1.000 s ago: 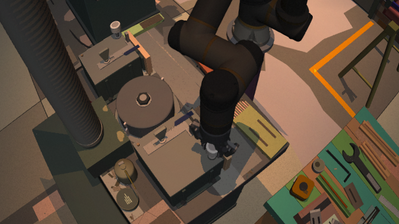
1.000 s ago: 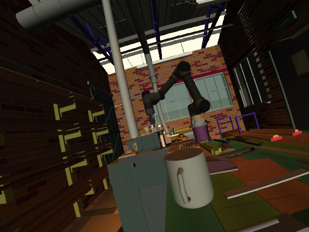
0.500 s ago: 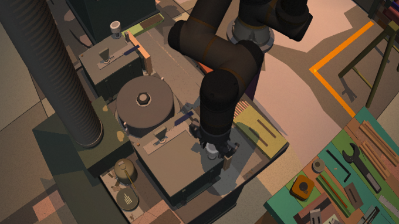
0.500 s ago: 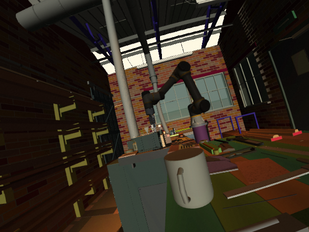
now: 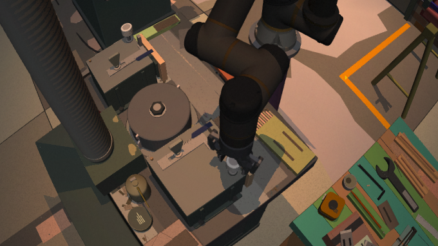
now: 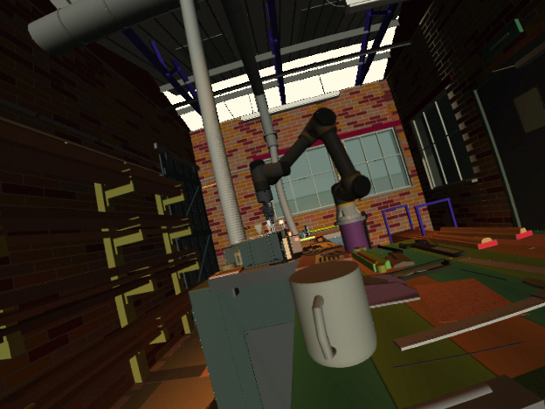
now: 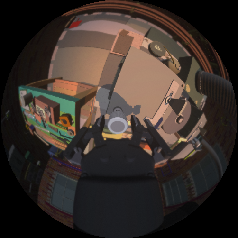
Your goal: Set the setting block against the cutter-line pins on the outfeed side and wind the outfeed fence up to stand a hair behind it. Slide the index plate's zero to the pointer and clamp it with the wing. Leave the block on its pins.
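Observation:
A pale knurled knob [image 7: 116, 125] [image 5: 232, 163] stands on the near fence housing's right edge. My gripper [image 7: 116, 123] [image 5: 238, 165] [image 6: 269, 219] hangs straight over it, open, holding nothing. The knob sits between the fingers. The near fence housing [image 5: 193, 175] carries an index plate [image 5: 180, 151] with a dark wing [image 5: 176, 148] and a blue pointer [image 5: 202, 129]. The round cutter head [image 5: 158, 112] lies between this housing and the far one [image 5: 120, 75]. An orange block [image 5: 157, 59] stands along the far housing's right side. A second knob [image 5: 126, 30] stands at the far end.
A ribbed dust hose [image 5: 54, 74] rises at the left of the machine. A yellow board [image 5: 285, 145] lies right of the arm. A green tool tray [image 5: 370, 193] with a spanner and tape measure sits at lower right. A tin and lid [image 5: 138, 203] lie at the front left.

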